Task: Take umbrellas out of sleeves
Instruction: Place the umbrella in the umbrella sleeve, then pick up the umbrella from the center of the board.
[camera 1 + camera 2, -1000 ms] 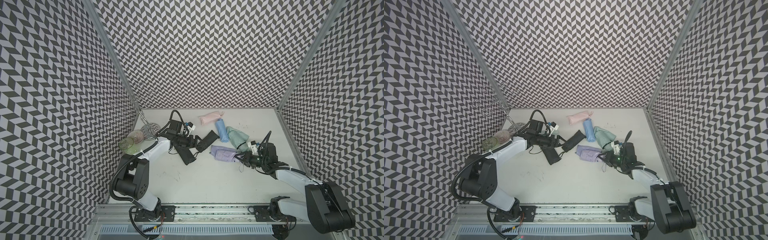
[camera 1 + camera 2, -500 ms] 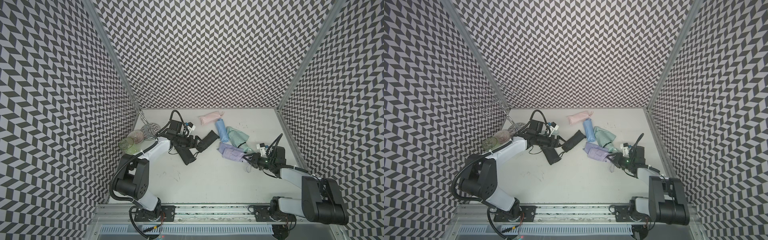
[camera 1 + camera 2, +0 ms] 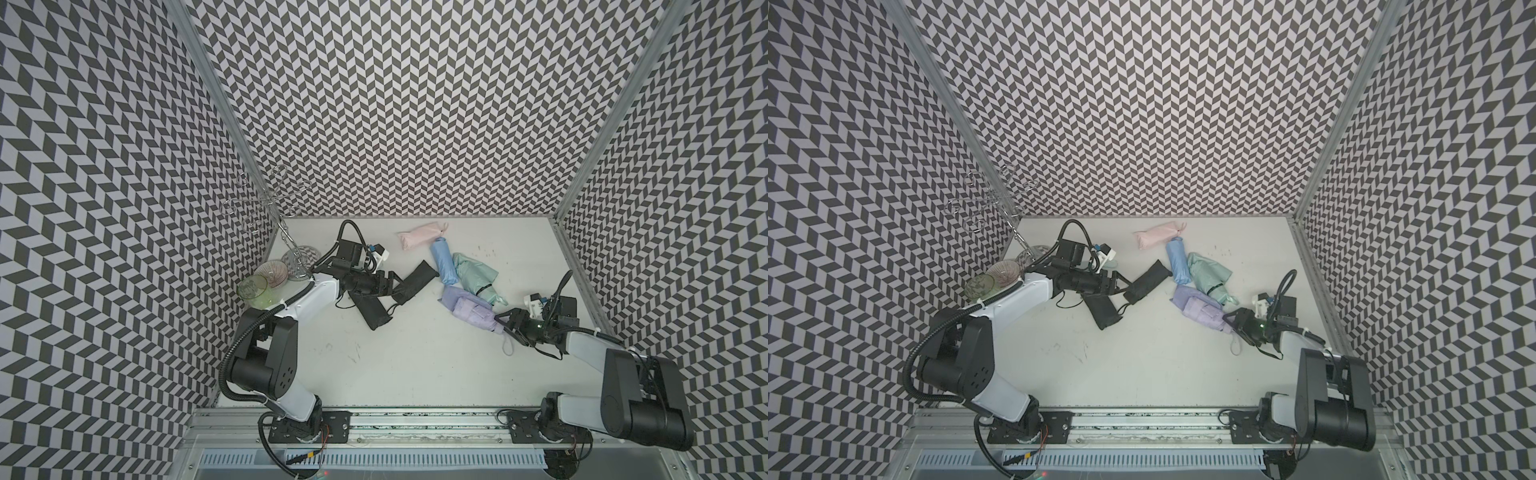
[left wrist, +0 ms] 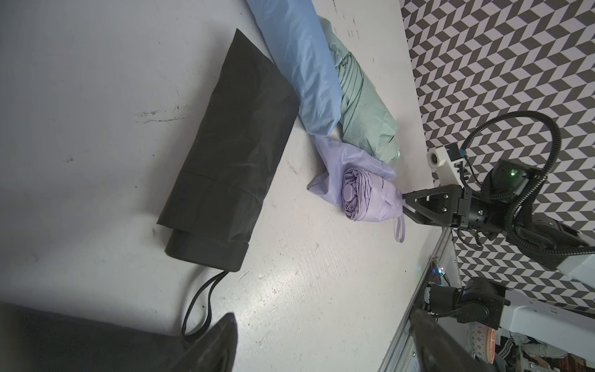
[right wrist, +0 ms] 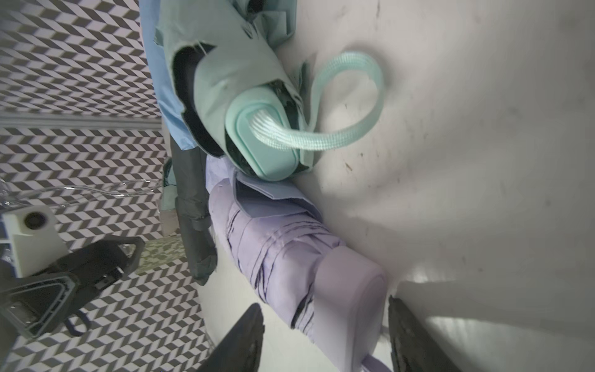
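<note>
Stretching between patterned walls, the white surface (image 3: 415, 365) carries everything; the left arm (image 3: 316, 293) reaches toward its middle, and the right arm (image 3: 590, 345) lies low near its right edge.

All the umbrellas in both top views lie flat. The farther black umbrella (image 3: 415, 277) and the nearer black umbrella (image 3: 374, 313) meet under the left pincer (image 3: 394, 286); its jaws stand wide apart, with nothing gripped between them.

The pink umbrella (image 3: 419, 235) lies farthest back; the light blue umbrella (image 3: 442, 266) lies just in front of it, pressed against the mint umbrella (image 3: 473, 276) at its side. The lavender umbrella (image 3: 473, 313) lies in front of those two, its far end touching them. A loose lavender sleeve (image 4: 331, 161) is bunched at that far end; the handle end points at the right pincer (image 3: 503, 329).

That pincer is spread, with its fingers (image 5: 244, 338) on either side of the lavender handle; a clear gap shows on one side, so it pinches nothing.

The green glass (image 3: 255, 291) stands at the left edge, beside a pink-tinted glass (image 3: 272, 272) and a wire rack (image 3: 291, 245). The lavender wrist loop (image 3: 507, 347) trails on the surface just in front of the right pincer.
</note>
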`<action>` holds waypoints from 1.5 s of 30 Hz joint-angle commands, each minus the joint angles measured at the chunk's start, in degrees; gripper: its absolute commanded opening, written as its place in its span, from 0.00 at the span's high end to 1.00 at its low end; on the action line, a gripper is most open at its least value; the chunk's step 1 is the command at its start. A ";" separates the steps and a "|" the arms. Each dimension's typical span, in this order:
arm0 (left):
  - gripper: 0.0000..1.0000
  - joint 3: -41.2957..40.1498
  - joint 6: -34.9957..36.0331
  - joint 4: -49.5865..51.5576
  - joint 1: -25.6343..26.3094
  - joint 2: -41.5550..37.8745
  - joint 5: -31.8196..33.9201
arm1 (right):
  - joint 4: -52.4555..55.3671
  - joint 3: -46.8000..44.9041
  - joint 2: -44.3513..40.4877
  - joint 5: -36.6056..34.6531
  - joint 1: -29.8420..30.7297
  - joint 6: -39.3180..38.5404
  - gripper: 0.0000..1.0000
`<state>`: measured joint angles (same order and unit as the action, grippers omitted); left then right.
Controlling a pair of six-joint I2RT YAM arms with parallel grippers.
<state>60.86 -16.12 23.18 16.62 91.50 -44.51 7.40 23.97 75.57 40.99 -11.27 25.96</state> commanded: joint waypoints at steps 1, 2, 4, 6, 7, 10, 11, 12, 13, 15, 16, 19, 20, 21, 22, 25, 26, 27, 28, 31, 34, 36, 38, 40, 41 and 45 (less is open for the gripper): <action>0.15 0.01 0.25 1.03 -1.17 0.26 1.14 | 5.55 2.65 -2.36 -7.57 -0.17 -1.52 0.30; 0.15 -0.07 0.06 0.91 -1.49 0.17 1.18 | 6.88 3.59 -3.48 -8.76 -0.16 -1.45 0.27; 0.15 -0.19 -0.68 0.81 -2.37 -0.17 1.88 | 10.52 6.44 -6.87 -12.84 -0.01 -1.42 0.23; 0.15 -0.47 -1.48 0.48 -3.19 -0.79 2.81 | 13.93 9.97 -9.94 -17.35 0.75 -1.67 0.21; 0.15 -0.69 -1.96 0.18 -3.67 -1.20 3.41 | 15.47 12.50 -11.36 -20.22 2.16 -2.06 0.20; 0.14 -1.38 -3.72 -1.00 -5.04 -2.48 3.97 | 17.16 20.00 -11.51 -27.14 10.44 -3.53 0.15; 0.15 -1.48 -4.27 -1.11 -5.38 -2.75 3.92 | 17.08 22.40 -10.33 -28.10 13.51 -3.90 0.12; 0.14 -1.68 -4.75 -1.25 -5.59 -3.13 3.99 | 17.65 25.70 -7.91 -28.04 16.38 -4.55 0.09; 0.14 -1.86 -5.18 -1.36 -5.72 -3.63 4.26 | 18.42 29.03 -4.94 -27.56 18.73 -5.16 0.09; 0.12 -2.59 -6.03 -1.87 -5.72 -4.57 4.37 | 19.91 35.57 1.40 -26.15 22.24 -6.50 0.08; 0.10 -2.93 -6.22 -2.04 -5.71 -4.90 4.35 | 20.99 38.71 4.40 -26.36 23.66 -7.37 0.08; 0.07 -4.95 -8.17 -3.59 -5.72 -6.36 4.34 | 24.35 48.79 15.23 -26.05 26.11 -10.01 0.08; 0.07 -5.64 -8.41 -3.96 -5.72 -6.71 4.35 | 24.93 51.89 18.77 -26.05 26.66 -10.83 0.08; 0.06 -6.27 -8.70 -4.27 -5.73 -6.86 4.11 | 24.92 54.62 21.84 -26.62 27.12 -11.67 0.08; 0.06 -6.63 -8.83 -4.42 -5.72 -7.03 3.95 | 24.97 56.97 24.32 -27.40 27.50 -12.24 0.08; 0.06 -7.62 -8.62 -4.49 -5.88 -7.30 3.73 | 26.33 64.83 32.41 -29.08 27.87 -14.11 0.08; 0.06 -8.01 -8.79 -4.66 -5.90 -7.44 3.89 | 26.80 67.45 35.12 -29.38 28.03 -14.76 0.08; 0.06 -8.25 -8.95 -4.86 -6.04 -7.49 3.84 | 27.44 70.21 37.68 -29.88 28.19 -15.27 0.08; 0.06 -8.45 -9.05 -5.03 -6.07 -7.49 3.76 | 28.09 72.63 39.75 -30.17 28.38 -15.91 0.08; 0.06 -8.65 -8.82 -5.02 -6.47 -6.84 3.73 | 30.17 80.16 46.12 -30.84 29.31 -17.60 0.11; 0.06 -8.74 -8.42 -4.64 -7.28 -5.86 3.34 | 32.37 86.78 51.75 -31.93 30.14 -18.55 0.14; 0.06 -8.92 -7.99 -4.39 -7.92 -5.43 3.07 | 33.30 90.10 54.96 -32.08 30.41 -18.74 0.16; 0.06 -8.92 -7.42 -4.03 -8.35 -5.00 2.78 | 33.45 92.11 57.14 -32.45 30.60 -18.56 0.17; 0.06 -8.76 -6.85 -3.47 -8.86 -4.38 2.41 | 32.97 93.31 58.77 -32.47 30.65 -18.53 0.18; 0.07 -8.74 -6.74 -3.23 -9.14 -4.14 2.18 | 32.77 94.04 59.42 -32.65 30.73 -18.62 0.19; 0.06 -9.00 -6.74 -3.36 -9.61 -3.71 1.56 | 33.57 96.15 62.32 -33.91 31.36 -19.36 0.22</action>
<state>52.40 -23.86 19.77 7.42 87.26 -41.74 40.29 117.97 136.00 8.71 19.59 8.10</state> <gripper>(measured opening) 0.936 0.786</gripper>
